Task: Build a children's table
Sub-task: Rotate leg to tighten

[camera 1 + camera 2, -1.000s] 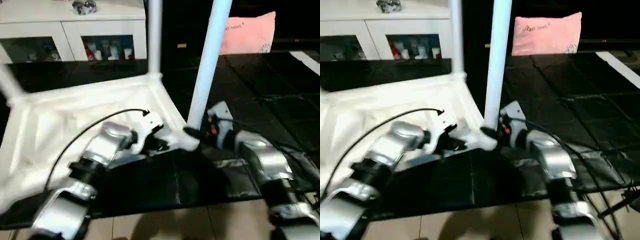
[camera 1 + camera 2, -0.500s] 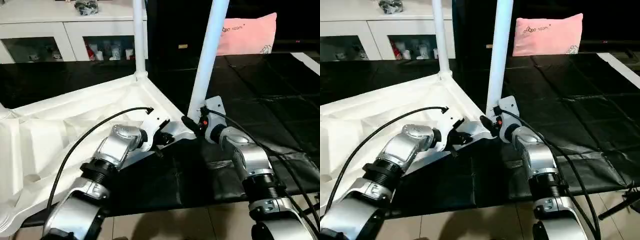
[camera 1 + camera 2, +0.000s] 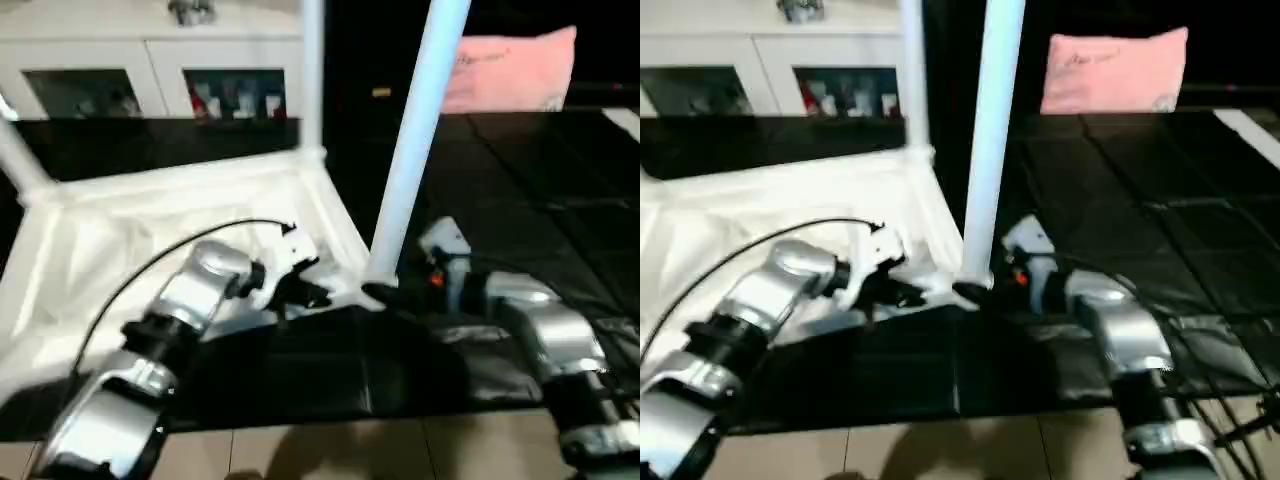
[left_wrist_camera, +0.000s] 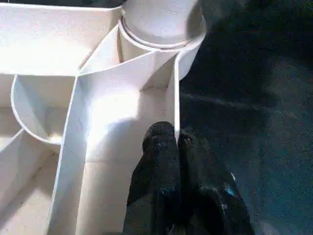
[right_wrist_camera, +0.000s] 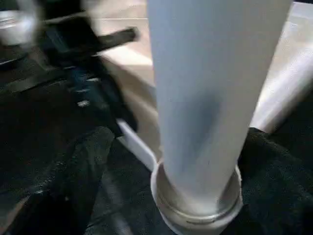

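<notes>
White plastic tabletop (image 3: pixel 150 220) lies underside-up on the black floor mat (image 3: pixel 520 170), one leg (image 3: pixel 412 140) standing in its near corner socket. My left claw (image 4: pixel 177 142) is clenched on a thin rib just beside that socket. My right claw (image 5: pixel 161 161) stands released, fingers (image 5: pixel 73 161) either side of the leg's base, seemingly not touching. Head views add a far leg (image 3: pixel 312 70).

We are seeing the tabletop (image 4: pixel 102 117) showing smooth white plastic, its leg (image 5: pixel 215 98) looking matt, our forearms (image 3: pixel 200 290) gleaming as silver metal, black floor mats (image 3: pixel 1140 190) shining faintly, pink pillow (image 3: pixel 1115 68) looking like soft cloth.
</notes>
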Robot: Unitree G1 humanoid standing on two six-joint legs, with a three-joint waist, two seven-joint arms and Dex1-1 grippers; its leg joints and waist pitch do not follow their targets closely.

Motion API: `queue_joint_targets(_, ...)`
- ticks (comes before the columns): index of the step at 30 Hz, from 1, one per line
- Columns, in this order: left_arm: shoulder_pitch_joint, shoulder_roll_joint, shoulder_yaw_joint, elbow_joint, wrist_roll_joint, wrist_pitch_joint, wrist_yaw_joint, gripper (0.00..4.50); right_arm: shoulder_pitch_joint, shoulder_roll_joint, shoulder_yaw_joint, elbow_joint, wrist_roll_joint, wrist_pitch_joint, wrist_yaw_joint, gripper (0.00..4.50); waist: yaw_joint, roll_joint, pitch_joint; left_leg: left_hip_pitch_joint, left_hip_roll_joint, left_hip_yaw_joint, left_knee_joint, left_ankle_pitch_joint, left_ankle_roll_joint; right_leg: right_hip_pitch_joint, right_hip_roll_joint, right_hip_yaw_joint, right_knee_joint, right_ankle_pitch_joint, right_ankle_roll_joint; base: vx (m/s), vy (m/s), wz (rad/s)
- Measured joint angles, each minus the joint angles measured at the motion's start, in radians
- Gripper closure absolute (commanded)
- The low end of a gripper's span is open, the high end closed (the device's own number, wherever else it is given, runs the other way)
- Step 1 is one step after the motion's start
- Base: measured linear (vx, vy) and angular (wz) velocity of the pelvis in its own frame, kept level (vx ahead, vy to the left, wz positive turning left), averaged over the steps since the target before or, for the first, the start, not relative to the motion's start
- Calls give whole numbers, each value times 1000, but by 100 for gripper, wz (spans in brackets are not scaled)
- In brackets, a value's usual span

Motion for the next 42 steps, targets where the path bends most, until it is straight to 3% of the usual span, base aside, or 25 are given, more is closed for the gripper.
queue_joint_targets(9,-1,45,-53,-9,-8,-82,-169,450,-50,-87,58,44,16,-30,227,2,33,0,0,0,0,0,1,0,0,0,0,0,0,0,0,0,0,0)
queue_joint_targets(17,-16,74,-94,-14,-7,-120,-252,450,-50,-104,101,44,30,-53,350,18,36,0,0,0,0,0,2,0,-1,0,0,0,0,0,0,0,0,0)
queue_joint_targets(22,-16,83,-105,-21,-6,-141,-284,450,-50,-113,109,54,35,-74,398,62,35,-1,1,0,0,0,2,0,0,0,0,0,0,0,0,0,0,0)
queue_joint_targets(23,-16,82,-105,-21,-6,-144,-287,450,-50,-113,114,57,35,-78,401,87,35,-1,1,0,0,0,2,0,0,0,0,0,0,0,0,0,0,0)
queue_joint_targets(37,-16,80,-112,-21,-6,-150,-299,450,-50,-111,140,72,34,-99,422,191,36,-1,1,0,0,0,2,0,0,0,0,0,0,0,0,0,0,0)
queue_joint_targets(39,-16,80,-112,-21,-6,-151,-300,450,-50,-111,141,72,34,-106,422,227,36,-1,1,-1,0,0,2,0,0,0,0,0,0,0,0,0,0,0)
queue_joint_targets(42,-16,80,-112,-21,-6,-150,-300,450,-50,-111,141,72,33,-112,421,236,36,-1,1,0,0,0,2,0,0,0,0,0,1,0,0,0,0,0)
